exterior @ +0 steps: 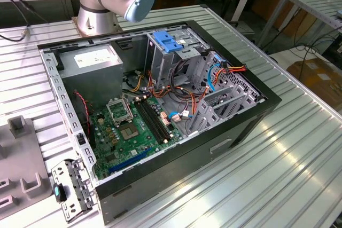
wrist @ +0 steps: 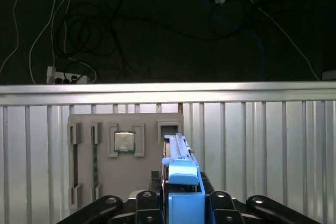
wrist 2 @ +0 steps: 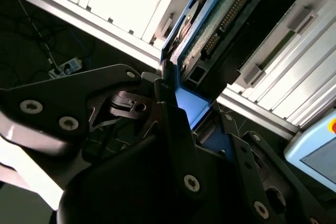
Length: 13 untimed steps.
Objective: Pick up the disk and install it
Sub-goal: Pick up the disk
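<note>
My claw [wrist: 182, 205] is clamped on the disk [wrist: 180, 169] by its blue rails, over the grey fixture tray [wrist: 105, 182] on the worktop [wrist: 262, 145]. I judge the grasp made. Installing in the open computer case [exterior: 224, 132] is left. The disk shows edge-on, its label hidden, and it's clear of the tray.
</note>
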Tool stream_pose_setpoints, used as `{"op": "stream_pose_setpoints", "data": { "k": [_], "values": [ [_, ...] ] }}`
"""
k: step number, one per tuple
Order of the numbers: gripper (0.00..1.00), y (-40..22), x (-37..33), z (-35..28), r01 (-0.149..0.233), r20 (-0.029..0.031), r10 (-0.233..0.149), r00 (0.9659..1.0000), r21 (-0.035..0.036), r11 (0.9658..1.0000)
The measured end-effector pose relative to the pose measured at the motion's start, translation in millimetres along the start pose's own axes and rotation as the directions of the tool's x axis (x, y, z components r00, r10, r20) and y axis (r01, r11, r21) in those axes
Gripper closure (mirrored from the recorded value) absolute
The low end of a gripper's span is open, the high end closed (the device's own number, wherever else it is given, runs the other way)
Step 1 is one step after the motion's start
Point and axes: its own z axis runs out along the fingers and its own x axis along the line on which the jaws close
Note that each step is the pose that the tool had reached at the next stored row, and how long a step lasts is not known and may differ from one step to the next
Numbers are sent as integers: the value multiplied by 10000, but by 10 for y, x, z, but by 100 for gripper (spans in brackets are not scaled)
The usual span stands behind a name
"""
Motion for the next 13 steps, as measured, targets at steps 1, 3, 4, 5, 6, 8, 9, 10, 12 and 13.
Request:
{"op": "stream_pose_setpoints", "data": {
  "k": [1,3,4,5,6,8,9,10,12,13],
  "values": [
    [63,0,0,-21,0,1,0,10000,1,10000],
    [63,1,-1,-59,0,2,0,10000,0,10000],
    [63,1,-1,-72,0,2,0,10000,1,10000],
    [63,2,-2,-84,0,1,0,10000,-1,10000],
    [63,2,-2,-96,0,2,0,10000,1,10000],
    [63,3,-3,-134,0,5,0,10000,0,10000],
    [63,3,-3,-155,0,7,0,10000,0,10000],
    [63,3,-4,-175,0,7,0,10000,1,10000],
    [63,4,-5,-203,1,8,-1,10000,0,10000],
    [63,4,-5,-220,1,8,-1,10000,-1,10000]
  ]
}}
